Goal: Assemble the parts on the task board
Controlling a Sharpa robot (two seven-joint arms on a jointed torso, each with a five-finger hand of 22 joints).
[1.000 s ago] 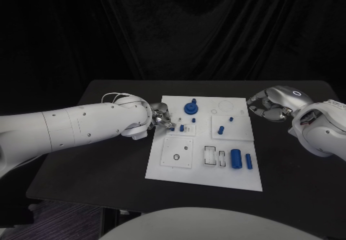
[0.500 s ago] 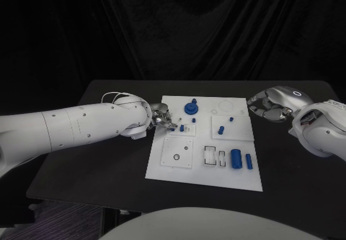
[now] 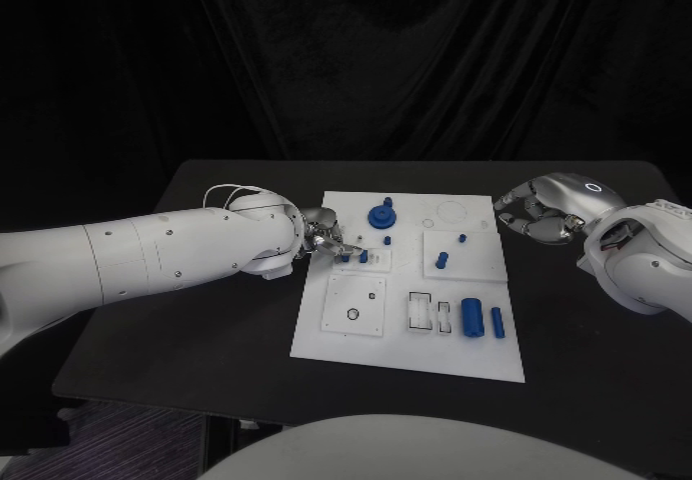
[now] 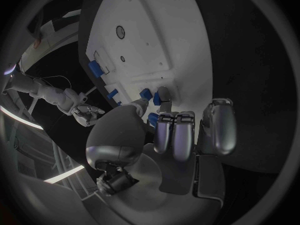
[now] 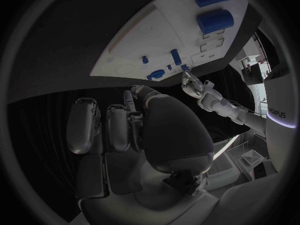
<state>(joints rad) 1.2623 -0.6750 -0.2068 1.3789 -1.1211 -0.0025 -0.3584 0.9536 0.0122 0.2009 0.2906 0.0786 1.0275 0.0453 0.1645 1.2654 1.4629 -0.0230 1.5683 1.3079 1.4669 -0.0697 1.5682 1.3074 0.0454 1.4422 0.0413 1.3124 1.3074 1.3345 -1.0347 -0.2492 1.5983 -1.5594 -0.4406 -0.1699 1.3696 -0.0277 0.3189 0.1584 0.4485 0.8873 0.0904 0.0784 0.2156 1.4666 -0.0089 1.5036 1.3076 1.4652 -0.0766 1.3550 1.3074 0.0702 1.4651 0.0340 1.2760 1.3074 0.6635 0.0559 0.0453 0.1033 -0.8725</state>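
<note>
A black desk [image 3: 216, 320] stands before a black curtain [image 3: 433, 80] hanging in folds; dark carpeted floor [image 3: 130, 445] shows below its near edge.

task board [image 3: 369, 340]: white, flat, mid-table | parts [image 3: 472, 319]: small blue pieces lying or standing on it

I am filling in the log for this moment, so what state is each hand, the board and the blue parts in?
left hand: at the task board's left edge, fingertips at a small blue part.
right hand: off the board's right edge, fingers curled in, holding nothing.
task board: flat on the table.
large blue cylinder: lying near the board's right edge.
blue knob: upright at the board's far end.
</note>
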